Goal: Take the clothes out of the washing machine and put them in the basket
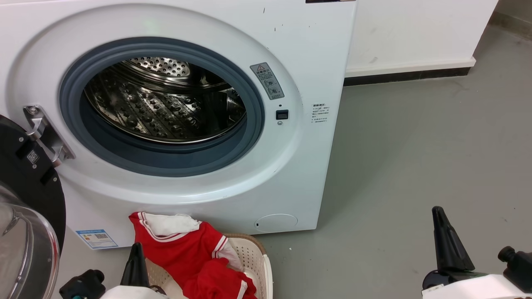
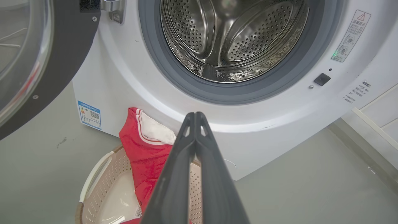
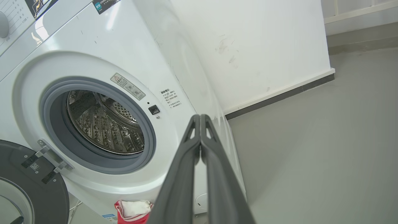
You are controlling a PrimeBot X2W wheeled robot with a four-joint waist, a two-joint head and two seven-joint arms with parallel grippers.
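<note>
**Op:** Where are the clothes rel. to you?

**Me:** Lower centre of the head view. The clothes point(image 1: 187, 253) sit in the basket point(image 1: 254, 254), just right of my L claw point(image 1: 136, 252). In my left wrist view they're below-left of my tips. Their long axis runs upper left to lower right. The white-collared end is draped over the basket's far rim, toward the washing machine point(image 1: 307, 50). Can't tell if it touches the front.

**Op:** Claws?

**Me:** L claw is pinched tight, fingers together, nothing between. R claw point(image 1: 439, 214) looks the same in its wrist view. It's at lower right of the frame, well apart from the basket.

**Op:** Which arm goes?

**Me:** L, I'd say, as it's much nearer. The drum point(image 1: 162, 104) looks empty as far as I can see. So prob. what's left is nudging that collar end down inside the rim. I'd need to spread my fingers first.

**Op:** Any writing?

**Me:** No brand legible.
- Grey warning sticker point(image 1: 267, 80) w/ red triangle, upper right of the door seal point(image 1: 166, 166).
- Small text sticker point(image 1: 320, 113), right of the latch point(image 1: 282, 114).
- Blue label point(image 1: 96, 238) w/ QR code, btm left of the machine front.
- QR tag point(image 1: 33, 156) on the door point(image 1: 25, 195).
- White tag point(image 2: 138, 211) on the clothes.

All chars are too small to read.
</note>
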